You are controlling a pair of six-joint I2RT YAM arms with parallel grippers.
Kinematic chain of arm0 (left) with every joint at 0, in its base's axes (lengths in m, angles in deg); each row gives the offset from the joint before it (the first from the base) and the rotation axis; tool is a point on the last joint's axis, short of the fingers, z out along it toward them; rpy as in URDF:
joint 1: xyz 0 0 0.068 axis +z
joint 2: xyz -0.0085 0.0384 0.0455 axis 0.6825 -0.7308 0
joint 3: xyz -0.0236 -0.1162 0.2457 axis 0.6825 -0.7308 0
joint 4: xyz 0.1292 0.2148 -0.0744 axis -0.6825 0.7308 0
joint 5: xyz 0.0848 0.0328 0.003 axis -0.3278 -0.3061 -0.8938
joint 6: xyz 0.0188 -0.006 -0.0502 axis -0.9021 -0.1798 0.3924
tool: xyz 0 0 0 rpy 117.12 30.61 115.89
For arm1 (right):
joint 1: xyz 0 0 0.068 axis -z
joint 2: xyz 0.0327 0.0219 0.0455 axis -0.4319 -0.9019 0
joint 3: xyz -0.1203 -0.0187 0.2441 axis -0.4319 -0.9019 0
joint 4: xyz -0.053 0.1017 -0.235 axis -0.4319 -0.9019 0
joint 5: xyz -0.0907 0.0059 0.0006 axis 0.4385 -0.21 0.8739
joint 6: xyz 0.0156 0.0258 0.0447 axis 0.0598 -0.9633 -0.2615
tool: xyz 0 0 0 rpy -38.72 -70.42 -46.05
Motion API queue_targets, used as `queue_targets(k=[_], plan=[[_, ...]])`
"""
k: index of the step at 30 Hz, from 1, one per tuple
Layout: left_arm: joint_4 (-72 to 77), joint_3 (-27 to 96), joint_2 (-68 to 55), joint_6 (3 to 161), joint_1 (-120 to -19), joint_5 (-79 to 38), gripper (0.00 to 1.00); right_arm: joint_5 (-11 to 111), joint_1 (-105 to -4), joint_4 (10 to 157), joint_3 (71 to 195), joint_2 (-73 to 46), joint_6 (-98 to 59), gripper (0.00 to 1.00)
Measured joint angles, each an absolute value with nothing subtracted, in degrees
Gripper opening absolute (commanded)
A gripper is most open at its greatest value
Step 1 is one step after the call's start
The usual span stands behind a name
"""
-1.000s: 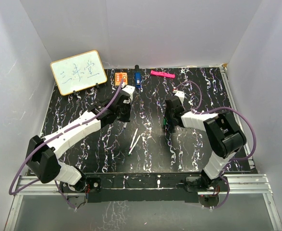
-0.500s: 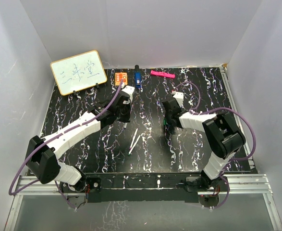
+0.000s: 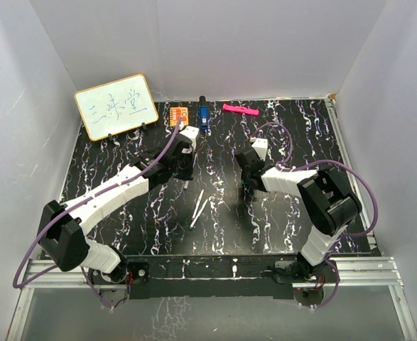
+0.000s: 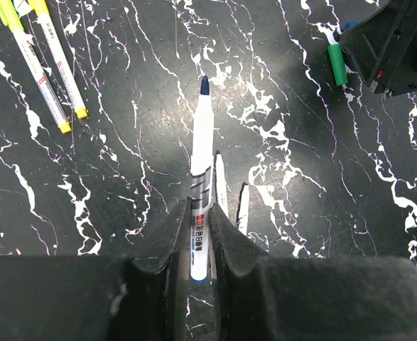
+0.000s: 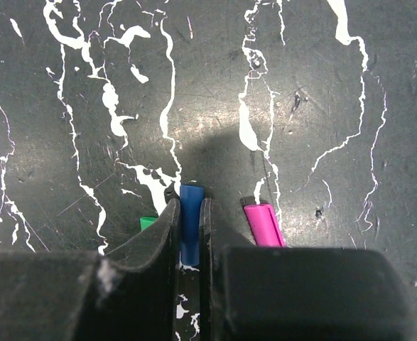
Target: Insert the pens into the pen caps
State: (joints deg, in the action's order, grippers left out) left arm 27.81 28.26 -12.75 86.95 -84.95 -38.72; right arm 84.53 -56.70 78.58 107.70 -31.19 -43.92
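My left gripper (image 4: 199,217) is shut on a white pen (image 4: 202,160) whose dark blue tip points away from me, above the table. In the top view this gripper (image 3: 185,172) hovers left of centre. Two more pens (image 3: 199,207) lie side by side on the black marbled table (image 3: 123,149), and they show at the left wrist view's top left (image 4: 38,74). My right gripper (image 5: 190,213) is shut on a blue pen cap (image 5: 190,220) down at the table. A magenta cap (image 5: 263,226) lies just right of its fingers and a green cap (image 5: 147,222) just left.
A small whiteboard (image 3: 116,106) stands at the back left. An orange block (image 3: 178,114), a dark blue block (image 3: 203,117) and a pink bar (image 3: 239,109) sit along the back edge. White walls enclose the table on three sides.
The right gripper has closed on the blue cap and its wrist has shifted slightly left. The left arm and its pen have stayed still.
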Motion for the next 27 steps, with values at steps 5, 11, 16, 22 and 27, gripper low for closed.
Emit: queue_targets(k=[5,11,16,22,27], plan=[[27.35,28.11,-12.75,86.99,-84.95,-37.35,0.00,84.49,-56.70,77.20,108.36,-31.15,-44.11,0.00],[25.60,25.97,-12.11,87.54,-84.95,-35.51,0.00,83.42,-56.70,73.44,110.59,-31.10,-41.86,0.00],[23.18,23.32,-10.25,88.22,-84.95,-34.07,0.00,81.41,-56.57,73.73,112.66,-28.07,-38.56,0.00],[18.45,21.44,-10.12,89.42,-84.95,-30.07,0.00,77.36,-55.85,81.36,112.23,-18.21,-36.09,0.00],[9.21,16.46,-10.10,91.83,-84.91,-22.77,0.00,73.84,-54.93,96.02,103.55,-7.98,-35.89,0.00]])
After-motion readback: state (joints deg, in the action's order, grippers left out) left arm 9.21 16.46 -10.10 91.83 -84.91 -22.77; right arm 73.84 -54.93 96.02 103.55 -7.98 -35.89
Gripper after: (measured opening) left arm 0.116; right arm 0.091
